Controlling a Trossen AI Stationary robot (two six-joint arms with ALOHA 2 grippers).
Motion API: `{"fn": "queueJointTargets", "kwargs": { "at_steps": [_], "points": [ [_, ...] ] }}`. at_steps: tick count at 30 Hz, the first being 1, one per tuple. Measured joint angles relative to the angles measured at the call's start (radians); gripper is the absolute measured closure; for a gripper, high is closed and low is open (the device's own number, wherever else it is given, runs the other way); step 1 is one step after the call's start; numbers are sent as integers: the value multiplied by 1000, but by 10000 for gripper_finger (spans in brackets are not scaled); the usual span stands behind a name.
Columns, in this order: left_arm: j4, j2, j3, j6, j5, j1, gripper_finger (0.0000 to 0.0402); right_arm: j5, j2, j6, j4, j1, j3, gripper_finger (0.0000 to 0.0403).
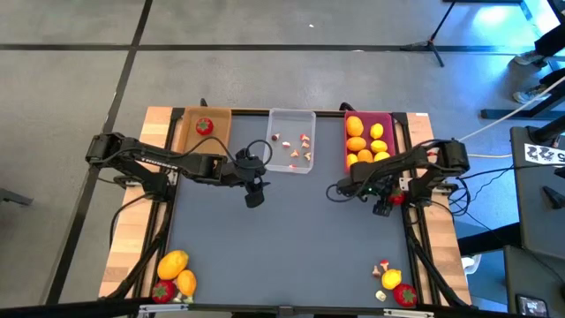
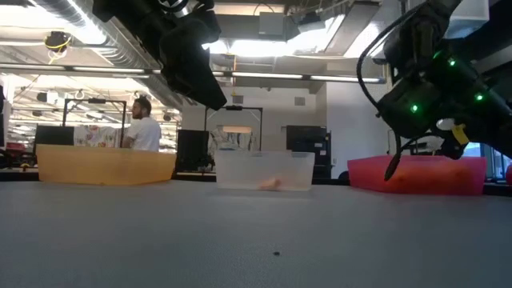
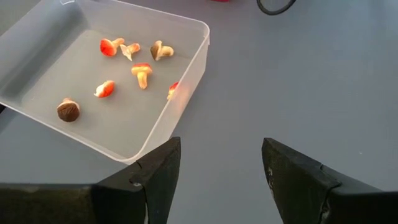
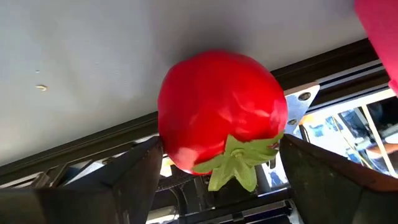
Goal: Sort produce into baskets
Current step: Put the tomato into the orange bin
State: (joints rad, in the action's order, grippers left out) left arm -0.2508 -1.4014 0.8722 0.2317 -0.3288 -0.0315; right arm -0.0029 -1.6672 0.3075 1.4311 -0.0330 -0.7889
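Grey tabletop [image 2: 264,240] — wooden edge [image 1: 132,230], person [image 2: 144,124] behind

Left arm reached in from the table's left edge, its gripper [image 1: 254,196] raised above the surface, fingers [image 3: 163,174] parted and empty. Right arm reached in from the right edge, gripper [image 4: 217,162] closed on a red fruit [image 4: 221,112].

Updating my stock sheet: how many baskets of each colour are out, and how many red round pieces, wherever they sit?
tan-brown basket: 1
clear basket: 1
pink basket: 1
red round pieces: 4, one of them held in the right claw
Total: 7
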Motion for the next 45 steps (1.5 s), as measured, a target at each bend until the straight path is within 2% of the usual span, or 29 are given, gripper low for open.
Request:
{"fn": "queueJointTargets", "kwargs": {
  "at_steps": [7,16,30,37,45],
  "points": [
    [-1,0,0,-6,0,0,180,-8,-91,-21,-28,0,11,99],
    [-1,0,0,-22,0,0,180,9,-102,-32,-9,1,-22,198],
    [0,0,0,-13,0,-25,180,34,53,4,7,1,-264,195],
    [41,0,0,-12,0,-49,180,88,111,25,-152,1,-367,189],
    [130,0,0,-6,0,-61,180,97,120,25,-467,4,-380,189]
  ]
}}
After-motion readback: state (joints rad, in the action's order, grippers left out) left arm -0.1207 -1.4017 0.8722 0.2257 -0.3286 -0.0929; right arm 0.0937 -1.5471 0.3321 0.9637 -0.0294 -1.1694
